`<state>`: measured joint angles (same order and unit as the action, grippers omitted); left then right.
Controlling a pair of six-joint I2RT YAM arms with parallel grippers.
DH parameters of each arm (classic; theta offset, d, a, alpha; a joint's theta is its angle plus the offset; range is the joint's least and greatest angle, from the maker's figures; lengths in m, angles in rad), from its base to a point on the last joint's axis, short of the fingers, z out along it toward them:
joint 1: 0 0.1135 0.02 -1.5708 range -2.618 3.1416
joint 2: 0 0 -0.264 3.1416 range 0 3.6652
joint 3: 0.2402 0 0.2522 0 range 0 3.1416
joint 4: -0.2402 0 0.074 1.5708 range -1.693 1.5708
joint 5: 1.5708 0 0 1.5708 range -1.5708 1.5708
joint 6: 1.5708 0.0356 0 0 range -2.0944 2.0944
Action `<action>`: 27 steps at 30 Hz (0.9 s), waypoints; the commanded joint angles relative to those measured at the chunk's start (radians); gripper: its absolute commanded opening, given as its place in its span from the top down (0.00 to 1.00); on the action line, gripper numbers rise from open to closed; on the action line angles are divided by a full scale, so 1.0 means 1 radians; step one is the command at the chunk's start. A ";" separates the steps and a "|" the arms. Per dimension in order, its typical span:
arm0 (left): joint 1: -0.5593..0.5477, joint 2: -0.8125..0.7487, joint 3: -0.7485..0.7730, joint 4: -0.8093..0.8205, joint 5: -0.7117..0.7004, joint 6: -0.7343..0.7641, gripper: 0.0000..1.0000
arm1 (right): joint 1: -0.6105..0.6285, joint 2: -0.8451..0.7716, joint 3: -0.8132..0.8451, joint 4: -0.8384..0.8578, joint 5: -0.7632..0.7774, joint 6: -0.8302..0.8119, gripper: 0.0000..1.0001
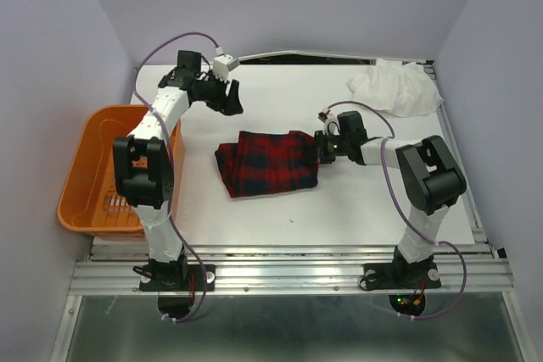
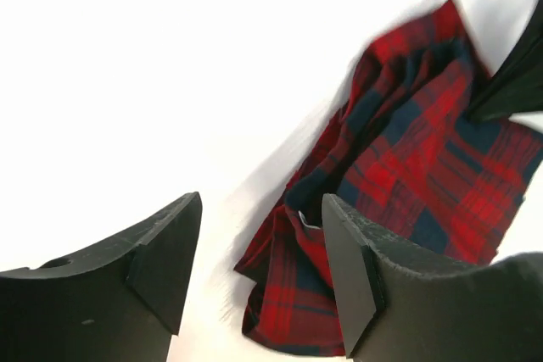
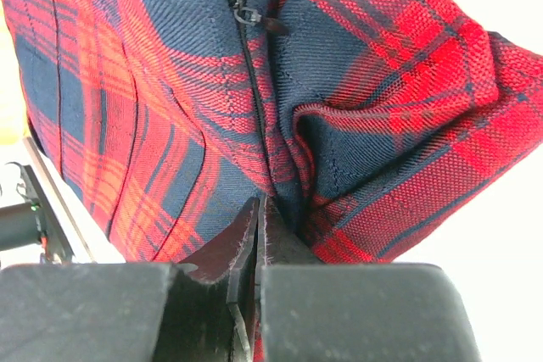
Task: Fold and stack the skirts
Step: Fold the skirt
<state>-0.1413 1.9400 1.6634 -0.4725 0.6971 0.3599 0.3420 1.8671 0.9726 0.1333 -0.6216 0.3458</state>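
Our right gripper (image 1: 321, 148) is pinched tight on the right edge of the plaid skirt (image 1: 270, 163), which lies partly bunched in the middle of the table (image 1: 254, 231). The bite looks shallow, just below the zipper (image 3: 246, 40) (only the tips seem to have cloth), so we reckon a pull could slip it free, or drag the whole skirt instead of folding it. Our left gripper (image 1: 231, 101) hangs spread and empty at the far left, pinning nothing. The white skirt (image 1: 397, 89) sits crumpled in the far right corner.
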 commanded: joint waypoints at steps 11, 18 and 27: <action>-0.063 -0.214 -0.284 0.147 0.196 -0.140 0.52 | -0.001 0.023 -0.025 0.038 0.098 0.070 0.99; -0.084 -0.060 -0.337 0.252 0.162 -0.260 0.53 | -0.001 0.038 -0.026 0.009 0.177 0.044 0.99; -0.086 0.177 -0.143 0.233 -0.027 -0.262 0.53 | -0.011 0.076 0.000 -0.040 0.218 0.030 0.99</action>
<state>-0.2329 2.0613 1.4128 -0.2516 0.7967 0.0956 0.3405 1.8900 0.9710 0.1577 -0.5308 0.4236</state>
